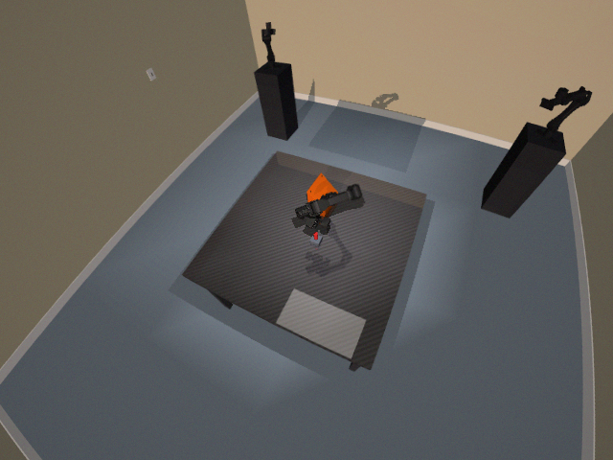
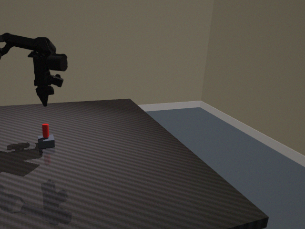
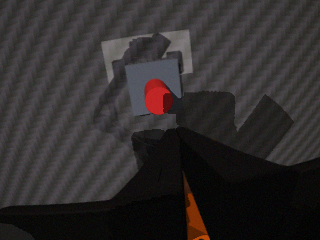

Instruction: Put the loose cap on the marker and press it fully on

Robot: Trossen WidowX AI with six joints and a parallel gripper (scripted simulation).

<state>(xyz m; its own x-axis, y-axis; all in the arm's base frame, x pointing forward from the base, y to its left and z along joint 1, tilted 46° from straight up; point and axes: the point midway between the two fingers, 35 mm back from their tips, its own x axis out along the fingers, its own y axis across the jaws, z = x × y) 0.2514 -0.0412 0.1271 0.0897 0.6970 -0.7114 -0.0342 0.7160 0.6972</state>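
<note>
The black parallel-jaw gripper (image 2: 45, 103) hangs in the air directly above the short red cylindrical cap (image 2: 45, 130), well apart from it, with open space between the pointed tip and the cap's flat top. The fingers (image 2: 44, 98) are pressed together into one narrow wedge and pinch nothing. The cap's long axis is vertical, in line with the downward-pointing fingers, so the relation that matters is a straight drop: the cap lies below the tip and, in the wrist view, slightly ahead of it rather than dead centre. The cap stands upright on the small grey-blue square holder block (image 2: 46, 142), which rests on the dark striped counter (image 2: 137, 157); no marker barrel shows between cap and block, so the cap seems to sit low over the marker, though whether it has clicked fully home cannot be told. From above (image 3: 159, 96) the cap reads as a plain red disc, centred on the block's top face. I judge the likely next move to be either a closed-finger push straight down or a retreat.
</note>
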